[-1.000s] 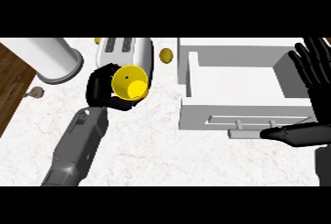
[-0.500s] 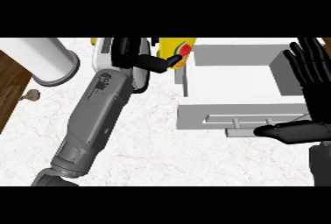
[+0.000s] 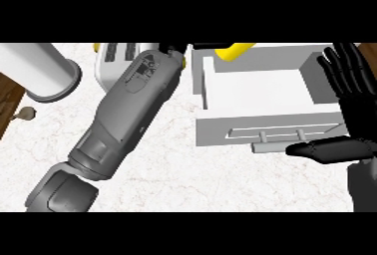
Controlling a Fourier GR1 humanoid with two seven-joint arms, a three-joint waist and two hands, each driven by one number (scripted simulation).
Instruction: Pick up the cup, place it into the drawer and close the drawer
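Observation:
The yellow cup [image 3: 234,48] shows only partly at the picture's upper edge, above the back wall of the open white drawer [image 3: 258,122]. My left forearm stretches up across the counter. My left hand [image 3: 170,49] is mostly cut off at the top, just left of the drawer, and is curled on the cup. At the right, my right hand [image 3: 352,82] rests open beside the drawer, fingers up, with its thumb just below the drawer's front and handle [image 3: 282,134]. Nothing shows inside the drawer.
A white cylinder [image 3: 43,69] stands at the upper left. A white toaster-like appliance [image 3: 116,57] lies partly under my left forearm. A small beige object [image 3: 26,114] sits by the counter's dark wooden left edge [image 3: 7,102].
My left arm has carried the cup up and to the right, from left of the drawer to over its back edge. The right hand has barely moved.

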